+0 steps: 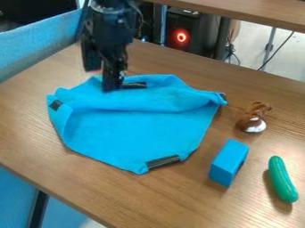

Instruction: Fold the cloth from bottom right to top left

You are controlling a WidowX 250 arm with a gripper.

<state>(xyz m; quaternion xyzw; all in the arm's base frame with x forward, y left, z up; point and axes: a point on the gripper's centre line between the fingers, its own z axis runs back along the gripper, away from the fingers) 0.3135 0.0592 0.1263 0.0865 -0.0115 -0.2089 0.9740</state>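
The black gripper (101, 80) hangs over the upper left part of the blue cloth, with its fingers apart and nothing visible between them. The blue cloth (134, 133) lies on the table, mostly flat in its lower part, with a raised, rumpled fold across its upper part. Dark patches mark its left corner, its bottom right edge, its right corner and its top near the gripper. The nearer fingertip is close to the cloth's top; whether it touches cannot be told.
Right of the cloth, a blue block (228, 162) stands on the wooden table (77, 187). A brown and white toy (253, 118) sits behind it, and a green toy cucumber (282, 179) lies farther right. A blue partition (39, 40) runs along the table's upper left edge.
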